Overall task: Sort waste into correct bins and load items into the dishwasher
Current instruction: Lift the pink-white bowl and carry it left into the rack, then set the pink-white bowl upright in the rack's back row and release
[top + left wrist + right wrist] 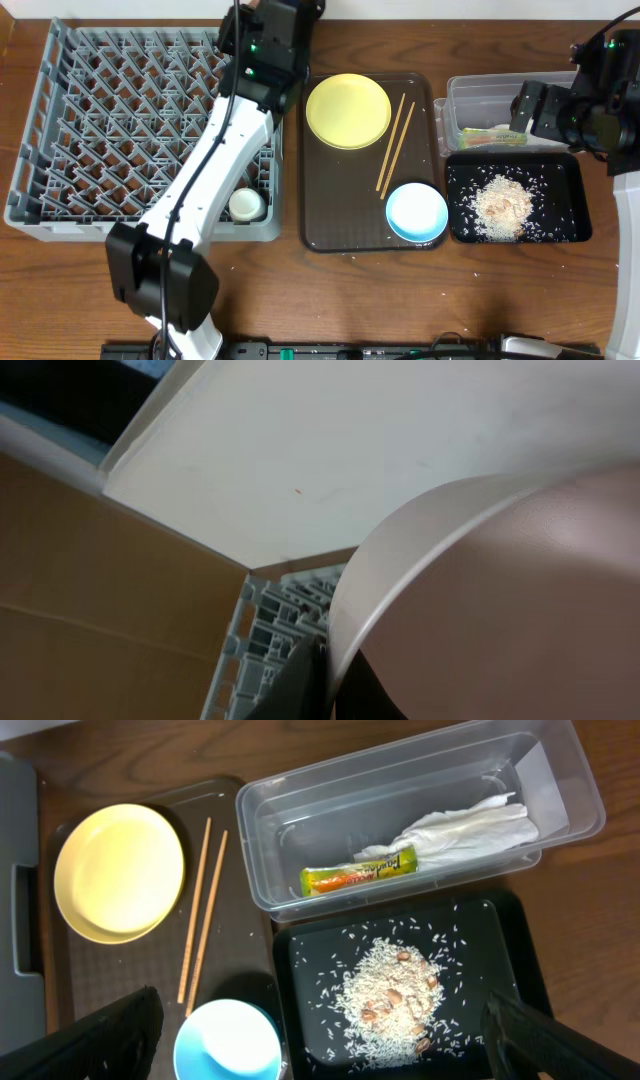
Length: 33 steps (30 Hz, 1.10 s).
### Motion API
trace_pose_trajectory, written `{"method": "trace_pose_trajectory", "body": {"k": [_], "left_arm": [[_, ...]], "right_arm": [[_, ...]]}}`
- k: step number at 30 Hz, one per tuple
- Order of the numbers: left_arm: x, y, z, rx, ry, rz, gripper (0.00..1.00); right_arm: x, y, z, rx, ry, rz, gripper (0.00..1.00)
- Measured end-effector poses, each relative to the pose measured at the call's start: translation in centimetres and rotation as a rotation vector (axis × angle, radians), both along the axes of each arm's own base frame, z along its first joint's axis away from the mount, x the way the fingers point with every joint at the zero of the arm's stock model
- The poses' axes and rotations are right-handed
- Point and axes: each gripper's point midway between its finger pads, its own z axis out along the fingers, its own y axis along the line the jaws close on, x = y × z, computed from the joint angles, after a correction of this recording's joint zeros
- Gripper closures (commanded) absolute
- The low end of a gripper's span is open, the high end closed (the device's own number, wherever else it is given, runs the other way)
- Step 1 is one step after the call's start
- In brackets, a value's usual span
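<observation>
Wrapper (360,873) and napkin (470,825) binned, rice (385,990) trayed, cup (246,204) racked. Left jaws grip white bowl (500,590); right jaws wide, empty. Yellow plate (348,110), chopsticks (392,145), blue bowl (417,212) outstanding.

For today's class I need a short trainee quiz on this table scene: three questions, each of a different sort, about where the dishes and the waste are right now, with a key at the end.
1. True or false: the yellow plate lies on the brown tray.
2. Fill in the missing word: the snack wrapper lies in the clear ____.
3. Choose one. The small white cup stands: A on the yellow plate; B on the brown tray; C in the dish rack.

Key
1. True.
2. Tub: the wrapper is inside the clear tub.
3. C.
</observation>
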Motion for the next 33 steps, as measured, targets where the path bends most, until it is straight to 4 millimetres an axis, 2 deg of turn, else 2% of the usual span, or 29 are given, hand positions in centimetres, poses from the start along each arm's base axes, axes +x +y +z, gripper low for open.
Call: {"method": "trace_pose_trajectory", "body": {"k": [5, 9, 16, 20, 25, 33], "left_arm": [[2.6, 3.0, -1.9, -0.005, -0.027, 0.07, 0.92], [4.3, 5.0, -4.4, 0.002, -0.022, 0.112, 0.92], [6.6, 5.7, -8.2, 0.064, -0.016, 0.155, 0.93], [7.1, 6.1, -10.0, 0.119, -0.002, 0.19, 0.92], [7.5, 6.6, -11.3, 0.151, -0.01, 0.234, 0.92], [7.6, 6.9, -11.3, 0.156, -0.047, 0.266, 0.93]], "right_arm": [[0.0, 0.0, 0.0, 0.0, 0.0, 0.0, 0.01], [0.0, 0.0, 0.0, 0.0, 0.0, 0.0, 0.01], [0.0, 0.0, 0.0, 0.0, 0.0, 0.0, 0.01], [0.0, 0.0, 0.0, 0.0, 0.0, 0.0, 0.01], [0.0, 0.0, 0.0, 0.0, 0.0, 0.0, 0.01], [0.0, 0.0, 0.0, 0.0, 0.0, 0.0, 0.01]]}}
